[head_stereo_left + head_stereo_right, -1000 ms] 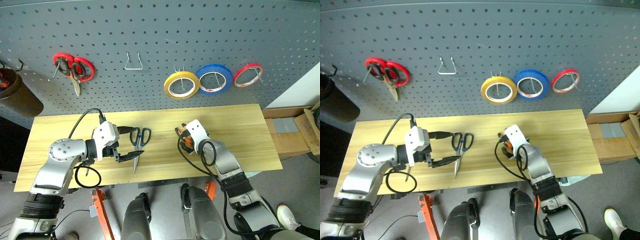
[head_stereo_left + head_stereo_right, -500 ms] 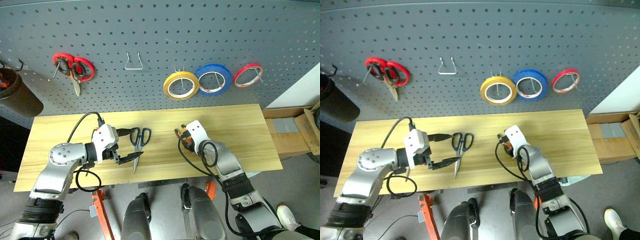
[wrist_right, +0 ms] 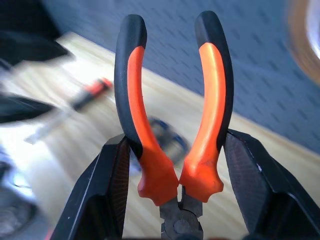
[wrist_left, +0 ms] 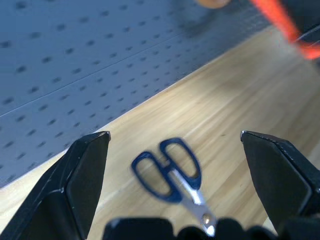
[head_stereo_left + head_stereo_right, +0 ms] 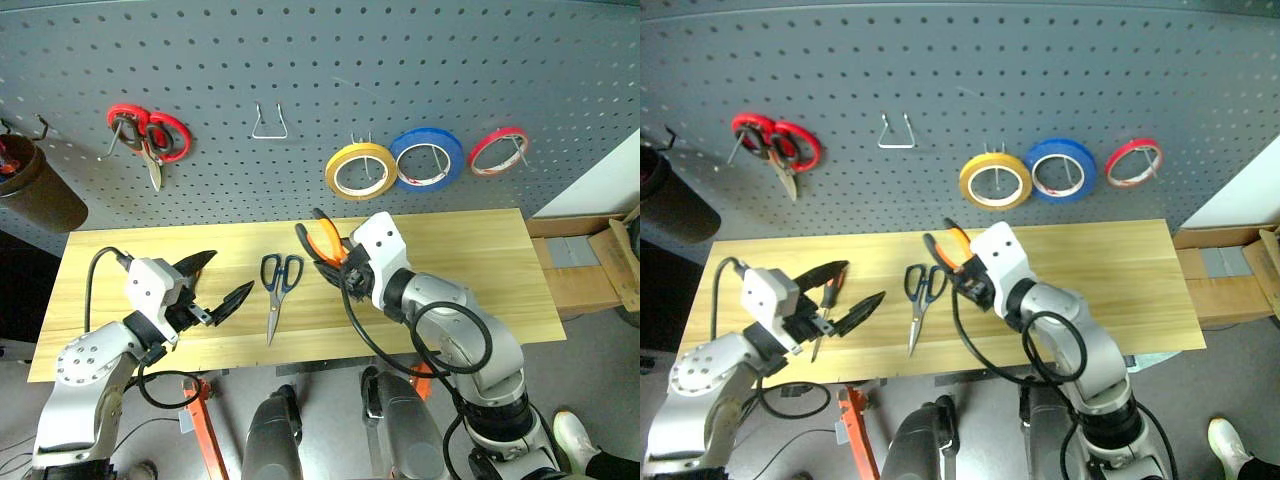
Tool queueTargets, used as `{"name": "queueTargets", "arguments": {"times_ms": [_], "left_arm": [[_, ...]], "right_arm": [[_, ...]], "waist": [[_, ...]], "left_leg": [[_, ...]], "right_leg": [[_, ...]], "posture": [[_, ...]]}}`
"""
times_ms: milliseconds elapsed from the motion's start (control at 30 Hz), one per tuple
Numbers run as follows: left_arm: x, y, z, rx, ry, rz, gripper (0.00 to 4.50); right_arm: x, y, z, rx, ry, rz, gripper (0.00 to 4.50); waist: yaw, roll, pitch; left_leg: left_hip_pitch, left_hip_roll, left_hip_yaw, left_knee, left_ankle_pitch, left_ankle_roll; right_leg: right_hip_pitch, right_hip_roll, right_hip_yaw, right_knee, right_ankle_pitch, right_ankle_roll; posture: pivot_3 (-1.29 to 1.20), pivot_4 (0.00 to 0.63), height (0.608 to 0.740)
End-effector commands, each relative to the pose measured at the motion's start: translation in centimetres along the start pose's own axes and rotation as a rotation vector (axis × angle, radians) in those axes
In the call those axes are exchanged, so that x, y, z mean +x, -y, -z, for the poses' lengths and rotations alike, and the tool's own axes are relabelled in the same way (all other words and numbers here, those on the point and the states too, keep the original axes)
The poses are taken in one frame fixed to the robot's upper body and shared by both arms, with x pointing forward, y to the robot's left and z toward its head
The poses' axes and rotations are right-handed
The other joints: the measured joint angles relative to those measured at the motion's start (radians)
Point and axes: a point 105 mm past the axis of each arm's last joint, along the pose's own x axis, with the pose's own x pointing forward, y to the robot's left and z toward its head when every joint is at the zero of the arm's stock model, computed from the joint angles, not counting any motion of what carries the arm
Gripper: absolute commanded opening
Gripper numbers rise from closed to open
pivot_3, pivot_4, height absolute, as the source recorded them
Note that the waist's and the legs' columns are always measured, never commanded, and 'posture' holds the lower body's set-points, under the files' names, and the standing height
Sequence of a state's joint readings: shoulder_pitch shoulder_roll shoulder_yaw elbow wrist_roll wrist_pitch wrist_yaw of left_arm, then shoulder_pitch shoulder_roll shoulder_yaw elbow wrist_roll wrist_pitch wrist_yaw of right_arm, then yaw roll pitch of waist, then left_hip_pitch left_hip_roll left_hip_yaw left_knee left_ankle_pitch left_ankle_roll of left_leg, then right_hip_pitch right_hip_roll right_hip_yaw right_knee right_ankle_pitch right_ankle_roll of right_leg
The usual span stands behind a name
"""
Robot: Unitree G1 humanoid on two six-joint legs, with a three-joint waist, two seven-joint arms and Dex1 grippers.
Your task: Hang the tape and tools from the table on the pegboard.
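Holding pliers [image 5: 322, 240] in R claw [image 5: 340, 262] | L claw [image 5: 218, 282] wide, empty

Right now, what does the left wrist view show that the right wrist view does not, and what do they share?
Left wrist view: the left fingers, open with nothing between them, aimed at the scissors lying flat. Right wrist view: the right fingers shut on the pliers, handles pointing away; the screwdriver on the wood; a blurred edge of the tape. Shared: the scissors, the table, the pegboard.
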State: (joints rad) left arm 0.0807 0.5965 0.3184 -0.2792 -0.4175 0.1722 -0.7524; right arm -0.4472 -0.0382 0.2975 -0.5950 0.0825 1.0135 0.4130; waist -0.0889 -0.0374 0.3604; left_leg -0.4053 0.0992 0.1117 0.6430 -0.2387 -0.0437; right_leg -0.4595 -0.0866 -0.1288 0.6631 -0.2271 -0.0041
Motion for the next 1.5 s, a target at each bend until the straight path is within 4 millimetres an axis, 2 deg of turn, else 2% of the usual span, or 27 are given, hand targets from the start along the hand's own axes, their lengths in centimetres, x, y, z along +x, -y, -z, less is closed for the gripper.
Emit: {"name": "queueTargets", "arguments": {"times_ms": [33, 200, 333, 500, 667, 867, 1000, 1233, 1500], "left_arm": [[0.0, 0.0, -2.1, 0.025, 0.061, 0.001, 4.50], [0.3, -0.5, -3.2, 0.030, 0.070, 0.028, 4.50], [0.3, -2.1, -4.4, 0.042, 0.126, -0.027, 4.50], [0.7, -1.3, -5.5, 0.048, 0.191, 0.011, 4.50], [0.8, -1.1, -5.1, 0.056, 0.207, -0.031, 4.50], [1.5, -0.6, -5.3, 0.042, 0.240, -0.043, 4.50], [2.0, -0.6, -5.8, 0.044, 0.262, -0.047, 4.50], [2.7, -2.2, -7.7, -0.004, 0.351, -0.123, 4.50], [2.4, -1.7, -7.7, -0.014, 0.337, -0.096, 4.50]], "right_arm": [[0.2, -0.5, -4.6, -0.035, 0.177, -0.031, 2.44], [1.3, 0.7, -8.3, -0.109, 0.286, -0.021, 2.44], [2.5, 1.0, -11.5, -0.150, 0.390, -0.007, 2.44], [3.8, 0.5, -15.2, -0.194, 0.497, -0.014, 2.44], [4.0, 0.0, -18.2, -0.215, 0.602, -0.025, 2.44], [5.0, -0.3, -20.1, -0.249, 0.662, -0.043, 2.44], [5.8, -0.3, -20.3, -0.287, 0.681, -0.052, 2.44], [7.4, -0.2, -20.7, -0.317, 0.706, -0.057, 2.43], [7.2, 0.3, -21.6, -0.343, 0.732, -0.051, 2.43]], "waist": [[0.002, 0.000, 0.000], [0.004, -0.001, -0.001], [0.004, -0.001, -0.001], [0.003, -0.002, -0.001], [0.006, -0.003, -0.002], [0.007, -0.004, -0.003], [0.007, -0.004, -0.003], [0.009, -0.005, -0.003], [0.015, -0.005, -0.003]], "left_leg": [[0.000, 0.000, 0.000, 0.000, 0.000, 0.000], [0.000, 0.000, 0.000, 0.002, 0.001, 0.001], [-0.001, 0.000, 0.001, 0.001, 0.001, 0.001], [-0.009, 0.000, 0.004, 0.002, 0.003, -0.003], [-0.013, 0.000, 0.006, 0.002, 0.003, -0.004], [-0.013, 0.000, 0.005, 0.002, 0.003, -0.003], [-0.013, 0.000, 0.004, 0.003, 0.003, -0.003], [-0.013, 0.000, 0.005, 0.003, 0.004, -0.004], [-0.013, 0.000, 0.006, 0.003, 0.004, -0.004]], "right_leg": [[0.000, 0.000, 0.000, 0.000, 0.000, 0.000], [0.000, 0.000, 0.001, 0.000, 0.001, 0.000], [-0.001, 0.001, 0.001, 0.000, 0.003, -0.004], [-0.012, 0.001, 0.000, 0.002, 0.005, -0.006], [-0.015, 0.000, -0.001, 0.001, 0.005, -0.006], [-0.015, -0.001, -0.001, 0.002, 0.005, -0.006], [-0.015, 0.000, -0.001, 0.004, 0.005, -0.006], [-0.015, 0.000, -0.001, 0.003, 0.005, -0.006], [-0.015, -0.001, -0.001, 0.003, 0.005, -0.006]], "posture": [[-0.13, 0.332, 0.740], [-0.12, 0.327, 0.740], [-0.11, 0.323, 0.740], [-0.11, 0.320, 0.740], [-0.11, 0.319, 0.740], [-0.11, 0.318, 0.740], [-0.10, 0.318, 0.740], [-0.09, 0.318, 0.740], [-0.08, 0.313, 0.740]]}}
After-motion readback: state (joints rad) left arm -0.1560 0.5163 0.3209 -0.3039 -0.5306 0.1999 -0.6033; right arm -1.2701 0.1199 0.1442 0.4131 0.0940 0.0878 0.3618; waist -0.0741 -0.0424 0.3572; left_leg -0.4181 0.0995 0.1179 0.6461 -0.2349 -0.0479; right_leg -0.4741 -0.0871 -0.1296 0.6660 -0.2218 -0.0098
